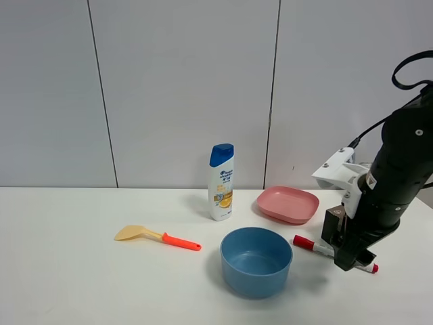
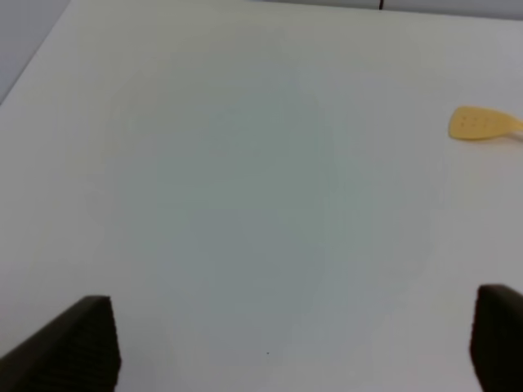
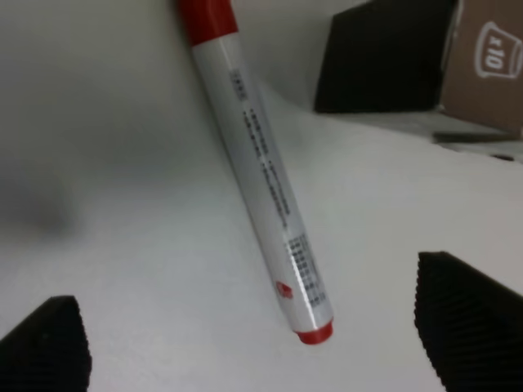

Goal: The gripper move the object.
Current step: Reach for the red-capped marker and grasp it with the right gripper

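The whiteboard marker (image 1: 319, 248), white barrel with red cap and red tail, lies flat on the white table to the right of the blue bowl. My right gripper (image 1: 353, 261) hangs low right over its tail half and hides the barrel's middle. In the right wrist view the marker (image 3: 260, 171) lies between my open fingers, one fingertip (image 3: 51, 343) on each side, and neither touches it. My left gripper (image 2: 294, 343) is open and empty over bare table; it does not show in the exterior view.
A blue bowl (image 1: 256, 261) stands just left of the marker. A pink plate (image 1: 287, 204) and a shampoo bottle (image 1: 221, 182) stand behind. A beige spatula with orange-red handle (image 1: 157, 236) lies at left. A dark box (image 3: 384, 57) sits close beside the marker.
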Available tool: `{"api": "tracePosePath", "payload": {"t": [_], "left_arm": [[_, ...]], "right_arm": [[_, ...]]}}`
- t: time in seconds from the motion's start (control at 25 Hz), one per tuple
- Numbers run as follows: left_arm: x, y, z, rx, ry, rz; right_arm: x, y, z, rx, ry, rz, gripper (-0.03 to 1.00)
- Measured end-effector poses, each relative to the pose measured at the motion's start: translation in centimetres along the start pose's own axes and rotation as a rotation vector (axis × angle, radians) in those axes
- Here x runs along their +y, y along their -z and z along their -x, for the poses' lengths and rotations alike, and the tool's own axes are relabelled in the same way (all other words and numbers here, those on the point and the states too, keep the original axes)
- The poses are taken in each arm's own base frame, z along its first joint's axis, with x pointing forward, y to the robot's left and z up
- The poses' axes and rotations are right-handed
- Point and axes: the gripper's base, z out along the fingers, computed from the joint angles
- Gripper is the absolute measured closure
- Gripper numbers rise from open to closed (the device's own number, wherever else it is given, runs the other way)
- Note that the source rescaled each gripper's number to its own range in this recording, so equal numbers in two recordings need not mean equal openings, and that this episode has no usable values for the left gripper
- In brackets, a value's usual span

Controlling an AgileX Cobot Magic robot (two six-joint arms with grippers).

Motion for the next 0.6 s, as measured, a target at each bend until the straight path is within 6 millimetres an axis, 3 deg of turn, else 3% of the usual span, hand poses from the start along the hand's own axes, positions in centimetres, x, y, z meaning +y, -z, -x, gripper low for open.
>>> {"api": "tracePosePath", "payload": {"t": [0.2, 0.6], "left_arm": [[0.0, 0.0, 0.0, 0.0, 0.0, 0.0], [0.0, 0.0, 0.0, 0.0, 0.0, 0.0]], "right_arm": [[0.3, -1.4, -0.1, 0.009, 0.005, 0.014, 0.23], [-0.4, -1.5, 0.0, -0.026, -0.026, 0.001, 0.24]]}}
